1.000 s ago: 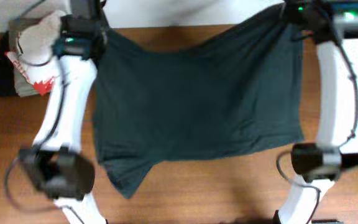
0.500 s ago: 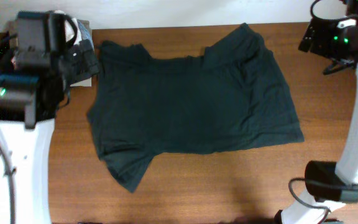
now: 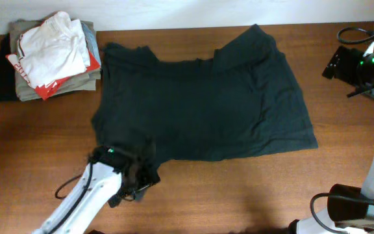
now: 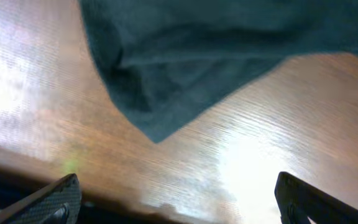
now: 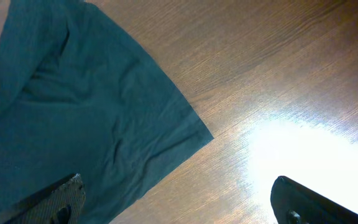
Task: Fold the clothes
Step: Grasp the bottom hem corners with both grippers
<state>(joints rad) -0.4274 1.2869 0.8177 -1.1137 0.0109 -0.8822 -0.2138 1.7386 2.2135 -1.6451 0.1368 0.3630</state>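
A dark teal T-shirt (image 3: 200, 107) lies spread flat on the wooden table (image 3: 252, 195), one sleeve pointing toward the front left. My left gripper (image 3: 130, 174) hovers over that sleeve's tip. In the left wrist view the sleeve (image 4: 160, 68) lies ahead of the left gripper (image 4: 179, 205), whose fingers (image 4: 55, 199) stand wide apart with nothing between them. My right gripper (image 3: 350, 65) hangs off the shirt's right side, above bare wood. The right wrist view shows the shirt's corner (image 5: 86, 106) to the left of the right gripper (image 5: 179, 202), which is open and empty.
A stack of folded clothes (image 3: 47, 55), white and red on top, sits at the back left corner next to the shirt's shoulder. The right arm's base (image 3: 349, 208) stands at the front right. Bare wood runs along the table's front edge.
Both grippers opened and let go of the shirt's far edge, and the shirt settled flat. The left arm swung to the front left sleeve; the right arm drew off to the right.
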